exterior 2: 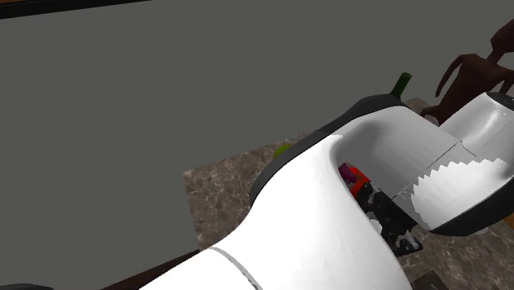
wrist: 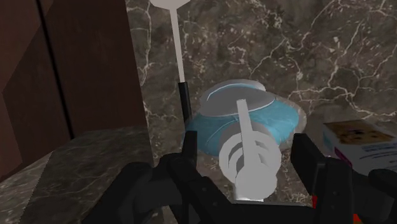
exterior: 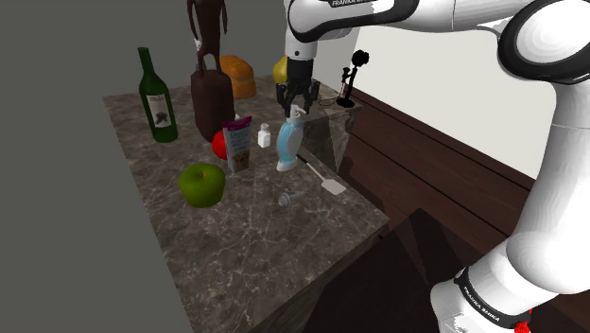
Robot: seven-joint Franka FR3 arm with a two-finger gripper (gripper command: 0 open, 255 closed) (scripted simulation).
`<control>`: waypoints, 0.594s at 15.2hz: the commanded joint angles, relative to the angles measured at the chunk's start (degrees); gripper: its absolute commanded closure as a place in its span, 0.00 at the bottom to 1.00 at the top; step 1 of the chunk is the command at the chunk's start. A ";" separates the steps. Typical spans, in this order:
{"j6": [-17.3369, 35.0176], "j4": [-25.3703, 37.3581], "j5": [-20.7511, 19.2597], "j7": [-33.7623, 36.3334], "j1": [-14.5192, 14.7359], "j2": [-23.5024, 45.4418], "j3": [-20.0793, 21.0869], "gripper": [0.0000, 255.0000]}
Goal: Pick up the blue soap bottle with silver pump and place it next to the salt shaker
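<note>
A salt shaker (exterior: 265,135) and a box (exterior: 237,144) sit close by the soap bottle (exterior: 288,149) on the shoulder view's left. A spatula (exterior: 321,176) lies just to its right. The bottle stands straight up on the surface (exterior: 255,255), pump (wrist: 248,159) on top. The jaws are apart, one on each side of the pump.

White arm (exterior: 565,142), dark joint bands, black jaws, lettering possibly Franka
</note>
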 commanded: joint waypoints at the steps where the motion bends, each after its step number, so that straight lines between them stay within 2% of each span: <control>1: 0.01 0.00 0.00 0.00 0.00 -0.01 0.00 0.00; 5: 0.01 0.00 0.00 0.00 0.00 -0.01 0.00 0.00; 9: -7.79 8.84 -0.15 -0.21 1.00 0.99 0.10 0.00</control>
